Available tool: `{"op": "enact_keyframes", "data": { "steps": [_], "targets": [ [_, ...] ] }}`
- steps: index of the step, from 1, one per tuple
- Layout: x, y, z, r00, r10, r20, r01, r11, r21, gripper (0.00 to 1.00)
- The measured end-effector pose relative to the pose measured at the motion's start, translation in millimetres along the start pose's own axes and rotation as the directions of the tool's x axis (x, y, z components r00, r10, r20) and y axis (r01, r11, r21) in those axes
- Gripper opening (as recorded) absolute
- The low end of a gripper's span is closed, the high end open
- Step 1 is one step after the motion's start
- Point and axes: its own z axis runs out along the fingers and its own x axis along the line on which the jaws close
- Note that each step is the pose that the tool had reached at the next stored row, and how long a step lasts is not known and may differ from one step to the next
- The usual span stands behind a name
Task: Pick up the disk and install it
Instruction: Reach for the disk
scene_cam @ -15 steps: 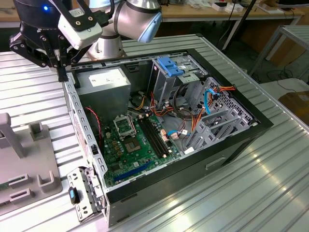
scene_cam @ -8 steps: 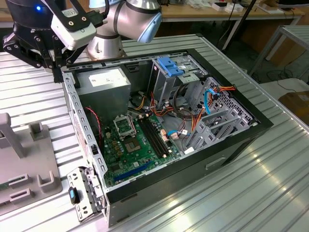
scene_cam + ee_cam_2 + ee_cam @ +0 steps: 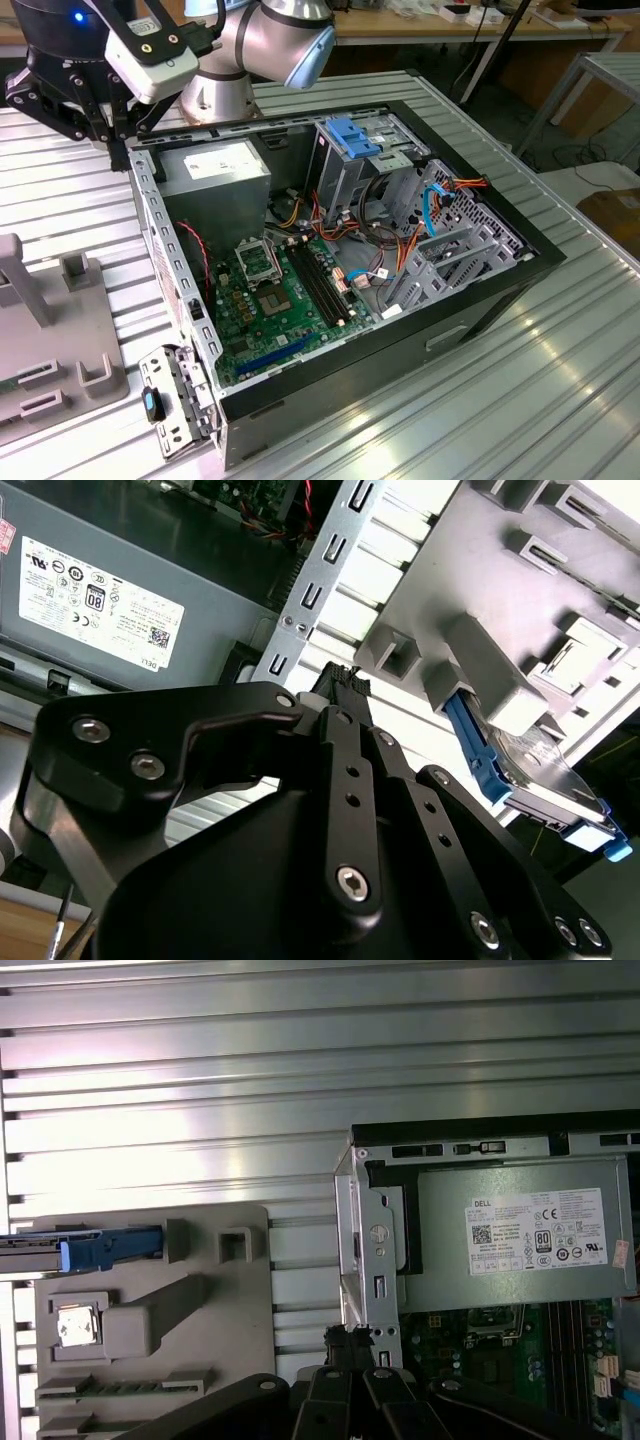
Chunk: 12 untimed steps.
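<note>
The disk (image 3: 545, 780) is a grey metal drive with blue side rails, standing on edge in a slot of the grey fixture (image 3: 520, 590). In the first wrist view its blue rail end (image 3: 105, 1249) sticks out over the fixture (image 3: 210, 1300). My black gripper (image 3: 341, 687) hangs above the ribbed table beside the back corner of the open computer case (image 3: 150, 215), well apart from the disk. Its fingertips (image 3: 350, 1338) meet with nothing between them. In the exterior view the gripper (image 3: 116, 142) sits at the far left, over the case's corner.
The open case holds a power-supply box (image 3: 215, 172), a green motherboard (image 3: 290, 290), cables and a blue-topped drive cage (image 3: 352, 140). The grey fixture (image 3: 60, 340) lies on the ribbed metal table (image 3: 500, 400) on the exterior view's left. Table legs and benches stand behind.
</note>
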Motion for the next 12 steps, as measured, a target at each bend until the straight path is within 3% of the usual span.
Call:
{"op": "enact_keyframes", "data": {
  "steps": [12],
  "targets": [
    [5.3, -0.4, -0.1, 1.0, 0.0, 0.0, 0.0, 1.0, 0.0, 0.11]
  ]
}}
